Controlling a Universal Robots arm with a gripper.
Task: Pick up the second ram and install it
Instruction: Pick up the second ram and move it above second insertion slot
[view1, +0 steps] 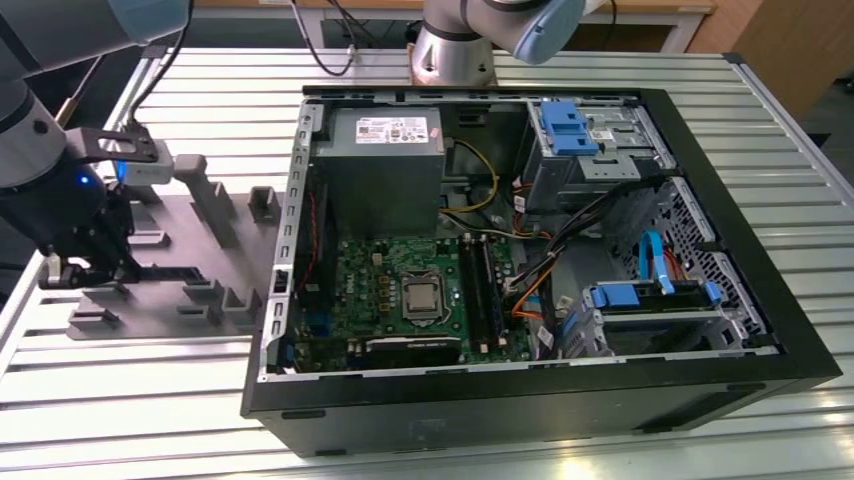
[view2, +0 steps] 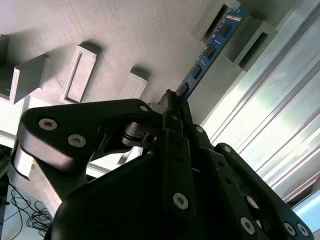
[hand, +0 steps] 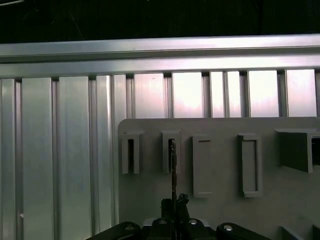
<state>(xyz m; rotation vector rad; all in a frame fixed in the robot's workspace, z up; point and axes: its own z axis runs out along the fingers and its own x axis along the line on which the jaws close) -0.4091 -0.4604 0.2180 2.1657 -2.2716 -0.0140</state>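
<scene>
The second ram (view2: 207, 52), a thin dark-blue stick with black chips, stands on edge on the gray holder (view2: 125, 35). One end is at a raised slotted block of that holder, and the middle is pinched in the gripper (view2: 174, 102). The black fingers (view2: 176, 145) are closed tight against its two flat faces. In the first wrist view the second ram (hand: 173, 170) appears edge-on as a narrow dark line running from the gripper (hand: 174, 202) up to one block in the row along the holder (hand: 280, 200) edge, with another slotted block (hand: 131, 154) just beside it. I cannot tell whether the stick still sits in its slot or has been raised clear of it. In the exterior view the gripper (view1: 83, 268) hangs low over the far edge of the holder (view1: 200, 230), on the side away from the open computer case (view1: 534, 410). The case lies just beside the holder on the ribbed metal table (view1: 134, 400), with the green motherboard (view1: 387, 270) showing inside. The base of another arm (view1: 451, 50) stands on the table beyond the case.
</scene>
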